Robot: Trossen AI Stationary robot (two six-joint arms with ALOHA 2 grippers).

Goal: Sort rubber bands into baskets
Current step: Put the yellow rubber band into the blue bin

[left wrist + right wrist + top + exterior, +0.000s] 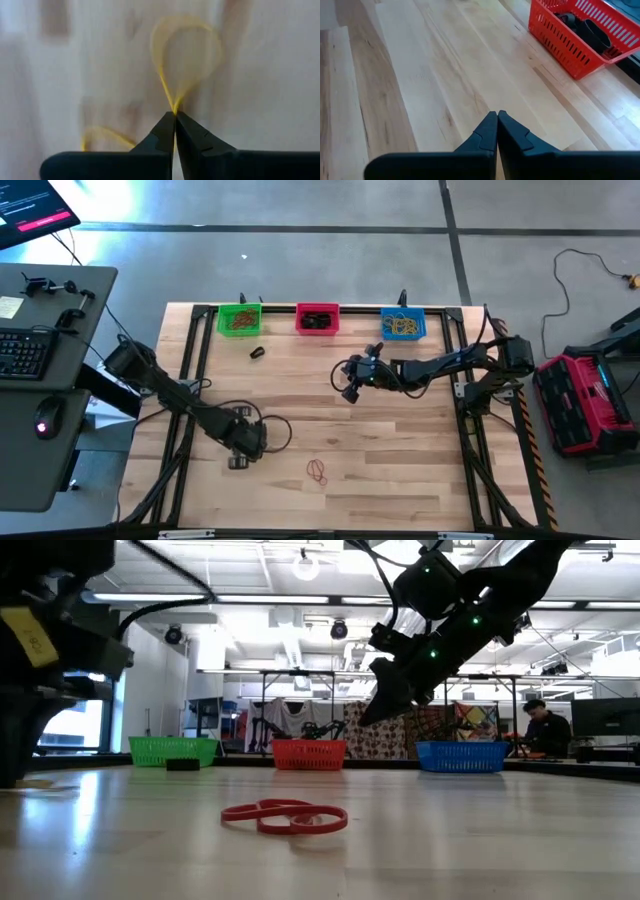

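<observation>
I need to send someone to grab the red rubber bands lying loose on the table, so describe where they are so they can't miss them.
Start at the wooden table and go to the edge opposite the three baskets. The red rubber bands lie there in a small tangle on bare wood, between the two arms. They are the only red loops outside a basket; the small dark piece lies near the green basket.

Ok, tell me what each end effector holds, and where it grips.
Left end effector: a yellow rubber band, pinched partway along its length. Right end effector: nothing.

The table (420, 75) is pale planked wood, smooth and somewhat shiny. The red basket (570, 45) is glossy latticed plastic. The red rubber bands (285, 817) look smooth, faintly shiny.
</observation>
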